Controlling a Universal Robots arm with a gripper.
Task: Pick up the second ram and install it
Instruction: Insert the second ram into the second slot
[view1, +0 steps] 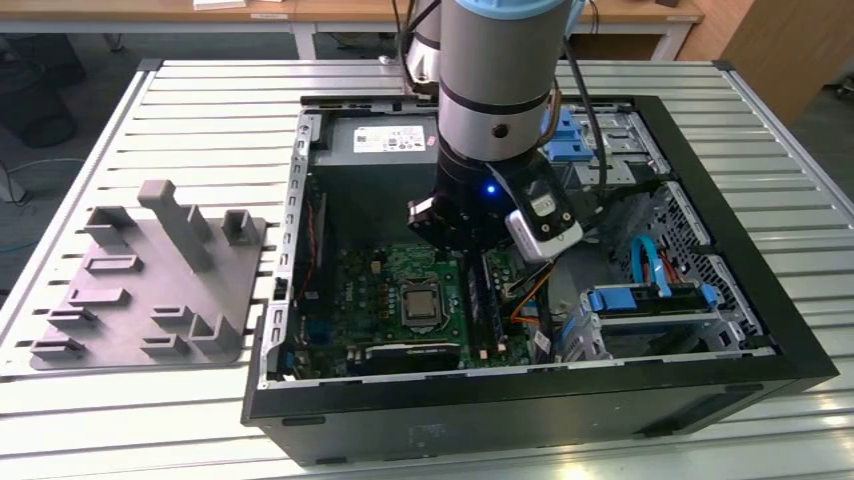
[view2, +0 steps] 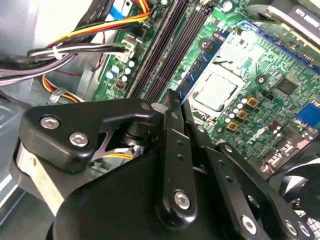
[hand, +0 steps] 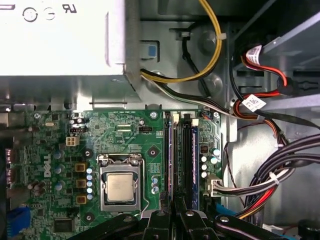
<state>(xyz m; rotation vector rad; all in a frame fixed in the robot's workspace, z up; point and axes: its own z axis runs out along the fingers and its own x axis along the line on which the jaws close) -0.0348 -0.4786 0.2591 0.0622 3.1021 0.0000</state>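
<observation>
Hovering low over the motherboard (hand: 125, 130), the gripper (view2: 172, 99) has its jaws clenched at one end of the second ram (view2: 196, 59). It is held above the board beside the processor socket (hand: 120, 187), long axis running straight away from them.

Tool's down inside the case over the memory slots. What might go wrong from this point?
1. The tool hangs close over the narrow memory slots; a slight offset might press on a slot wall.
2. Loose cables lie right beside the slots and may snag it.
3. The bare processor sits nearby and could be struck.
</observation>
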